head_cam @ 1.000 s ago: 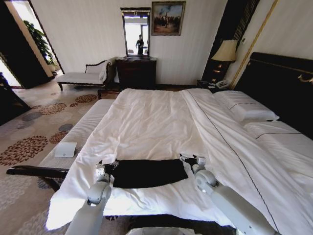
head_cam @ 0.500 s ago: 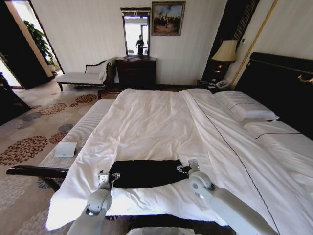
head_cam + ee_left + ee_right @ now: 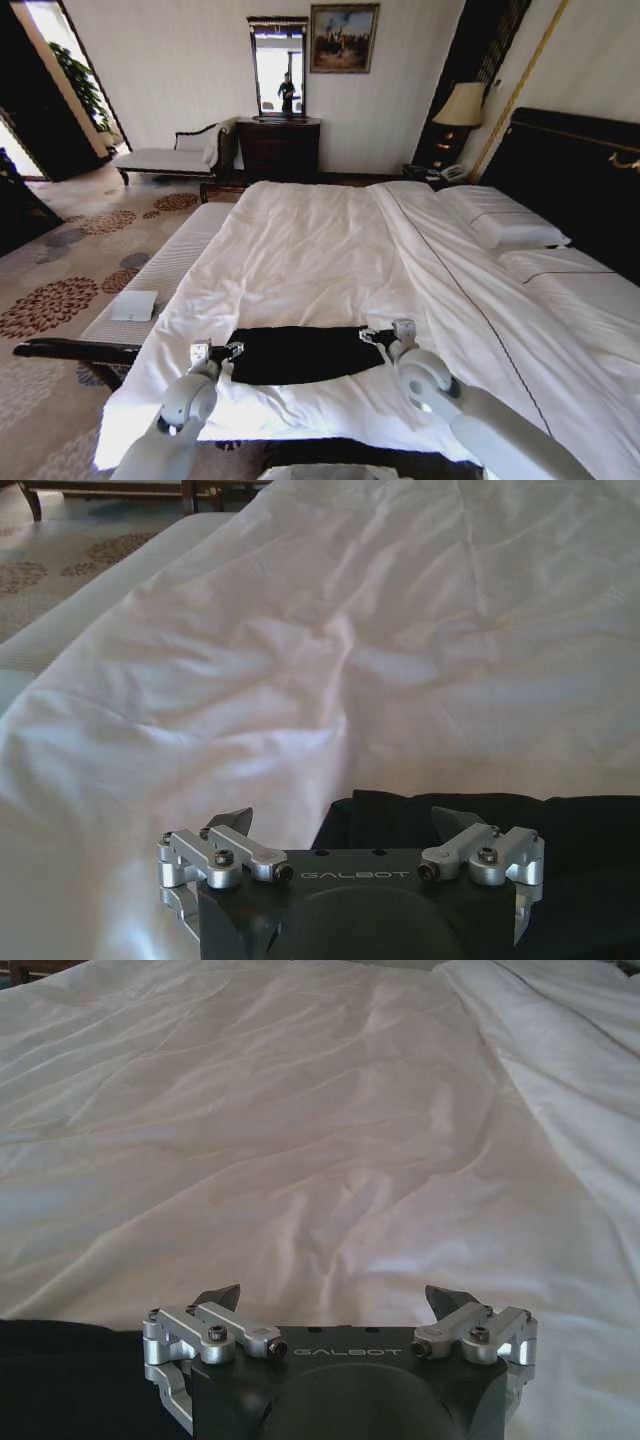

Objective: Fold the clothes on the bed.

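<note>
The black T-shirt (image 3: pixel 297 354) lies as a flat folded band across the near part of the bed (image 3: pixel 310 250), toward six o'clock in the head view, probably so both arms can reach an end each. The left claw (image 3: pixel 233 350) sits at the band's nine o'clock end and the right claw (image 3: pixel 372 336) at its three o'clock end. In the wrist views both claws show fingers spread wide with no cloth between them. Both forearms reach up from six o'clock, wrists low over the sheet, pointing toward twelve.
</note>
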